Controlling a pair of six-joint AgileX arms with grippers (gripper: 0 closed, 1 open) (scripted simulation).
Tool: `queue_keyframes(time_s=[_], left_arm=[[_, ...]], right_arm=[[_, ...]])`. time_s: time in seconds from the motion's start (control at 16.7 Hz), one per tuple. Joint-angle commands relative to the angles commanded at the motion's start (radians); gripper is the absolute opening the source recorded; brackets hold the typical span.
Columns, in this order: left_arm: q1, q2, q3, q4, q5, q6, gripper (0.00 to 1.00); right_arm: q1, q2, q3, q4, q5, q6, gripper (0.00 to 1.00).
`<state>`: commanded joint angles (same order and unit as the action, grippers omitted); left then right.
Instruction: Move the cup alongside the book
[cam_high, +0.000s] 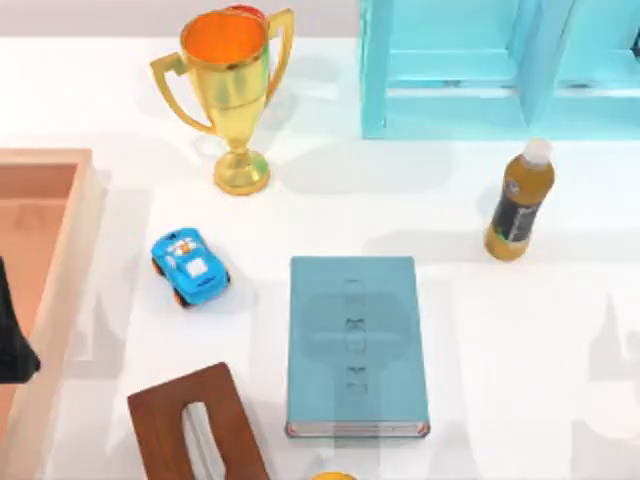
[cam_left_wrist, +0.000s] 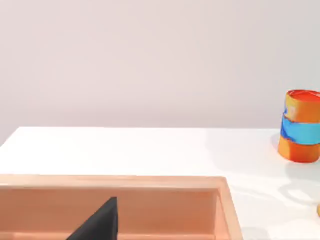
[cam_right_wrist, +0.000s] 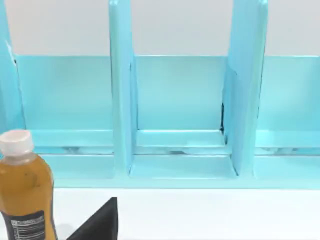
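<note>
Left gripper dark at the frame's left edge over the wooden tray; can't tell its opening or hold. White table: teal book lower centre, toy car, trophy, juice bottle, aqua shelf, tissue box.

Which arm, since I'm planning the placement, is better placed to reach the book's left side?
Left, probably. The left arm sits at the top view's left edge over the wooden tray, left of the book. The right wrist view faces the bottle and shelf, at the right.
</note>
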<state>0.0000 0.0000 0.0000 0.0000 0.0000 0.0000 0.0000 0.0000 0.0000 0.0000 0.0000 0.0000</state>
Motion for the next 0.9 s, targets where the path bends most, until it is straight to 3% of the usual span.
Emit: queue_keyframes(time_s=[0.24, 0.42, 0.66, 0.9], left_arm=[[0.0, 0.0, 0.0, 0.0, 0.0, 0.0, 1.0], [0.0, 0.0, 0.0, 0.0, 0.0, 0.0, 1.0], [0.0, 0.0, 0.0, 0.0, 0.0, 0.0, 1.0], [0.0, 0.0, 0.0, 0.0, 0.0, 0.0, 1.0]], right_arm=[[-0.011, 0.03, 0.03, -0.024, 0.001, -0.03, 1.0], [-0.052, 0.151, 0.147, -0.115, 0.002, -0.155, 1.0], [-0.136, 0.44, 0.396, -0.311, 0.001, -0.465, 1.0], [-0.239, 0.822, 0.69, -0.561, -0.003, -0.9, 1.0]])
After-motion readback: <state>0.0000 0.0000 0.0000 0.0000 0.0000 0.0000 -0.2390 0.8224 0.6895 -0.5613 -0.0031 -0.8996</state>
